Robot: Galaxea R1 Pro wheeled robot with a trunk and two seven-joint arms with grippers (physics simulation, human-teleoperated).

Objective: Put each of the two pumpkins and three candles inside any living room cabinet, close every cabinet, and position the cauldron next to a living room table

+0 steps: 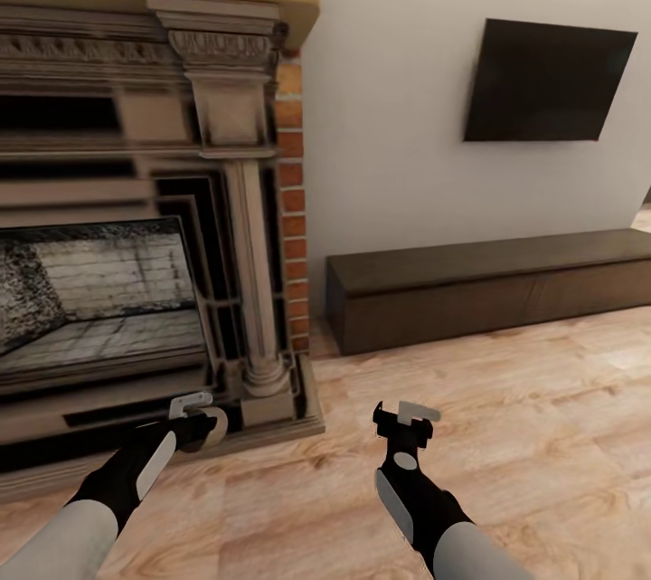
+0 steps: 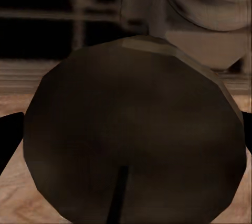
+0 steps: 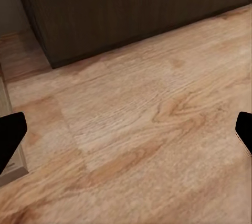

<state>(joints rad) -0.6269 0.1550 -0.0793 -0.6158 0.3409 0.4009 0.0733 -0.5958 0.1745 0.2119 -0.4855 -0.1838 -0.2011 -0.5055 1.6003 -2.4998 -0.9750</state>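
My left gripper [image 1: 202,423] is shut on a candle [image 1: 215,427], held low in front of the fireplace base. Up close in the left wrist view the candle [image 2: 136,140] is a dark brown round face with a thin dark wick line. In the head view my right gripper [image 1: 406,418] hangs open over the plank floor with nothing between its fingers; in the right wrist view the fingertips [image 3: 10,140] stand wide apart. The cabinet [image 1: 488,290], a long low dark-brown unit, stands against the wall to the right with its fronts shut. Its near end [image 3: 131,9] lies ahead of the right gripper.
A tall brick and carved-stone fireplace [image 1: 136,245] takes up the left side, its base step [image 1: 271,422] close to my left gripper. A black TV [image 1: 547,82] hangs on the wall above the cabinet. Light wood floor [image 1: 542,435] stretches open to the right.
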